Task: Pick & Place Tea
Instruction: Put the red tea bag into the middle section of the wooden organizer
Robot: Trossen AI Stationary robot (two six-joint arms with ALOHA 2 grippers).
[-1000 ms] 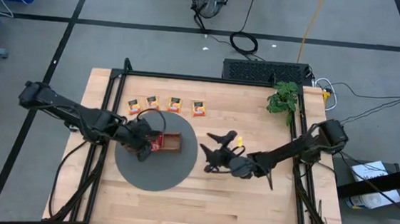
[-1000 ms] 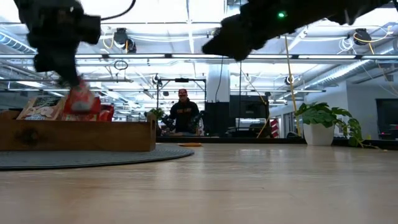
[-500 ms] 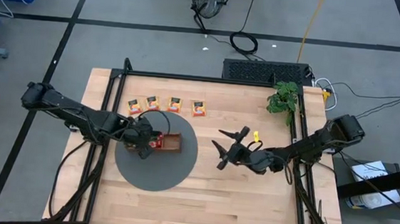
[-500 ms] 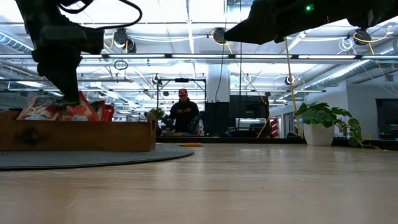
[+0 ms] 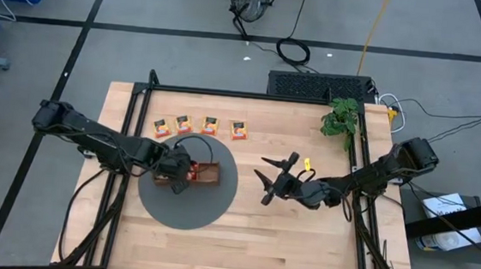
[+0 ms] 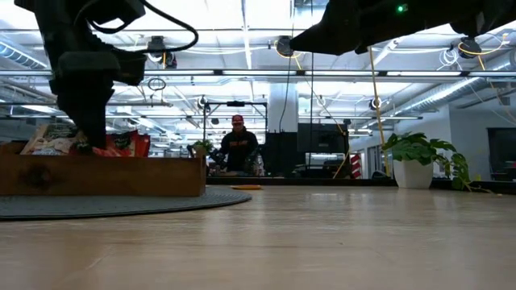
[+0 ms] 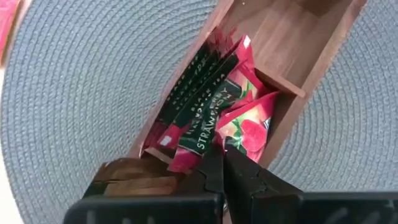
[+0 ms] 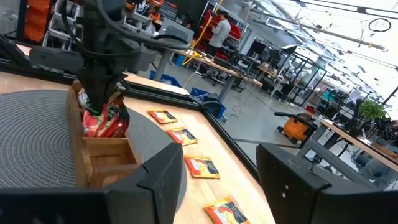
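A brown wooden tray sits on a round grey mat. One compartment holds several red-and-green tea packets, standing on edge. My left gripper reaches down into that compartment, shut on a red tea packet; the low view shows the gripper at the tray's rim. Four orange-yellow tea packets lie flat in a row near the far edge. My right gripper hangs open and level above the bare table, right of the mat, holding nothing. My left gripper pinches the red packet by its upper edge between the two shut fingertips, coming from above and pointing steeply down. The packet stands tilted in the compartment, leaning against the other packets; its lower end is hidden inside the tray.
An empty tray compartment lies beside the filled one. A potted plant stands at the far right corner. The table's black frame runs along its edges. Bare wood stretches in front of the mat and between the two arms.
My left gripper has gone down with the red packet, from hanging above the tray into its compartment among the other packets. My right gripper has drawn back toward the table's right edge and rolled somewhat, then kept still.
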